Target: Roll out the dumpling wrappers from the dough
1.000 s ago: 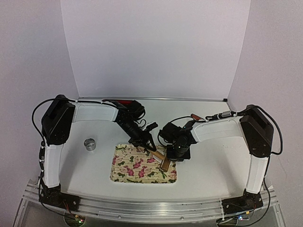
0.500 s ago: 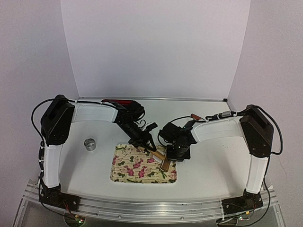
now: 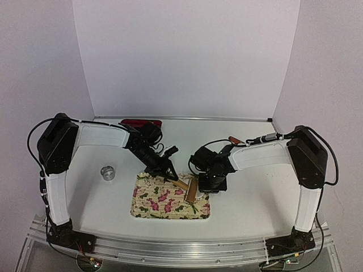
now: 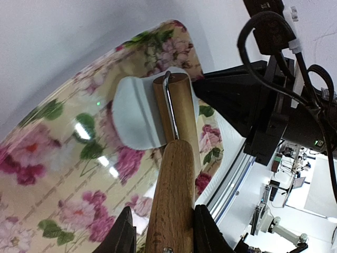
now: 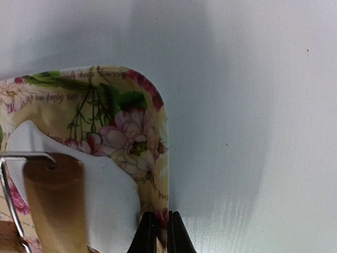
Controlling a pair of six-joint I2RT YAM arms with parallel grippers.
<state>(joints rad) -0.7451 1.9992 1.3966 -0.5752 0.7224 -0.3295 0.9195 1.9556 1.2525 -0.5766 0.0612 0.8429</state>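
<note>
Wooden roller (image 4: 176,110) on white dough (image 4: 134,118) by floral tray (image 5: 158,113) corner | left gripper (image 4: 167,232) clamps roller handle | right gripper (image 5: 159,232) pinches tray rim | white table (image 5: 253,132) beyond rim

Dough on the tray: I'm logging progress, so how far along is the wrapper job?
Done: the dough lies flattened into a sheet on the tray. In hand: the left pincer grips the roller on it while the right pincer pinches the tray's rim. Left: no round wrappers show; the ring cutter stands off on the table.
</note>
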